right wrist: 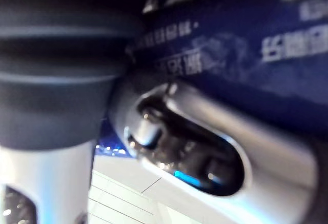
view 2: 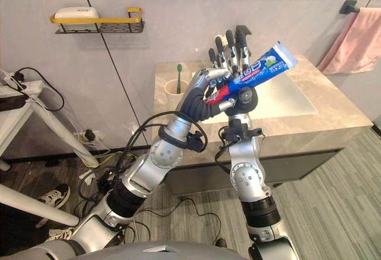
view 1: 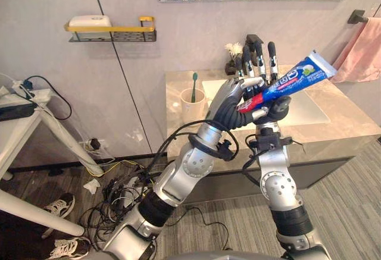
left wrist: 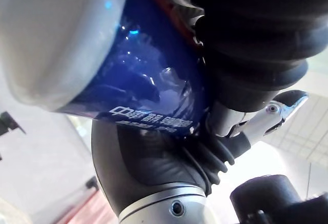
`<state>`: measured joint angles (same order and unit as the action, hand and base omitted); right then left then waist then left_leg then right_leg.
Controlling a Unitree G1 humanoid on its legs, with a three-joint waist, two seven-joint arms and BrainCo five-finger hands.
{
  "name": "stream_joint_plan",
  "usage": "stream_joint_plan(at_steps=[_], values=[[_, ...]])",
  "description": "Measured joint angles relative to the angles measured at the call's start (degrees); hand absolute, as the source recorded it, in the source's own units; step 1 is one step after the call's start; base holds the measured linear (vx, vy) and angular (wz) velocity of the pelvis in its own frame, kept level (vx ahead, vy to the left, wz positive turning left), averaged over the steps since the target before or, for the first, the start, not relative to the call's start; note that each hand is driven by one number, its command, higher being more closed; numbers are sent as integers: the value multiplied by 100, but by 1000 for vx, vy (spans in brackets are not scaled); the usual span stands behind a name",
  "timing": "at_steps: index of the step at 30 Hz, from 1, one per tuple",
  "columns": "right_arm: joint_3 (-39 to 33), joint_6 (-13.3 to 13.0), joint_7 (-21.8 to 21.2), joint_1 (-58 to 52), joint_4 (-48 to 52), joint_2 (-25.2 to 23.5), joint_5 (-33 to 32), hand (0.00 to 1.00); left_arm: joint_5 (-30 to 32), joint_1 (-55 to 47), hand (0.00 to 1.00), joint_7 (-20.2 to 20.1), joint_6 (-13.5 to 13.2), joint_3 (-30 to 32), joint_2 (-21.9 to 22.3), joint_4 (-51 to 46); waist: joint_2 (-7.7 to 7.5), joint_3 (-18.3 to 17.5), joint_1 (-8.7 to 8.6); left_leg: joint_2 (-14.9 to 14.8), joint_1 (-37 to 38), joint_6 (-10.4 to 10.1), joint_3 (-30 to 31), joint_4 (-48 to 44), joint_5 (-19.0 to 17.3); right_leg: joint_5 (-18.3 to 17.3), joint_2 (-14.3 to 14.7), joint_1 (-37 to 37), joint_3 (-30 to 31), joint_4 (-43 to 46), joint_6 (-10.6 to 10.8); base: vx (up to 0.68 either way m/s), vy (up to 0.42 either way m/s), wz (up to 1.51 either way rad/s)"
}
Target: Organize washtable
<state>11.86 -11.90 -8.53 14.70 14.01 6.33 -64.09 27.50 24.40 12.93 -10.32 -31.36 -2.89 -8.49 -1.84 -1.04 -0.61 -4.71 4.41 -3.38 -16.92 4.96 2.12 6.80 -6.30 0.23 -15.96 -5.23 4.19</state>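
Blue plastic toothpaste tube [view 1: 292, 77] is held up above the beige stone washtable [view 1: 345, 126], slanting from 8 o'clock (red cap end) to 2 o'clock (flat crimp).

Left hand [view 1: 229, 102] is curled round the cap end. Right hand [view 1: 258, 58] has fingers straight behind the tube's middle, unclenched.

Likely light, soft-walled and slick. Best gripped near the stiff cap shoulder, not the belly.

Cream cup [view 1: 191, 102] sits at 9 o'clock.

The toothpaste tube [view 1: 289, 81] is blue with white lettering and a red end. The towel [view 1: 363, 52] is pink, the toothbrush [view 1: 194, 82] green.
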Motion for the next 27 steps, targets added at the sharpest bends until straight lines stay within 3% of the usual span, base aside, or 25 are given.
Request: stream_joint_plan(at_steps=[14,15,27], values=[[-69,271,-46,-296,272,229,4,0,235,-45,100,-15,-283,104,-176,165,6,27,25,3,9,0,-21,0,-6,-1,6,-13,61,0,0,0,0,0],[-78,283,-46,-327,328,230,5,100,237,-48,100,-22,-294,109,-179,165,5,46,26,7,9,0,-21,0,-6,-1,7,-13,61,1,0,0,0,0],[-417,353,-76,-639,501,241,74,100,459,-254,100,-243,-298,217,-195,212,15,191,17,25,31,0,-44,22,-6,-1,6,-17,94,1,0,0,0,0]])
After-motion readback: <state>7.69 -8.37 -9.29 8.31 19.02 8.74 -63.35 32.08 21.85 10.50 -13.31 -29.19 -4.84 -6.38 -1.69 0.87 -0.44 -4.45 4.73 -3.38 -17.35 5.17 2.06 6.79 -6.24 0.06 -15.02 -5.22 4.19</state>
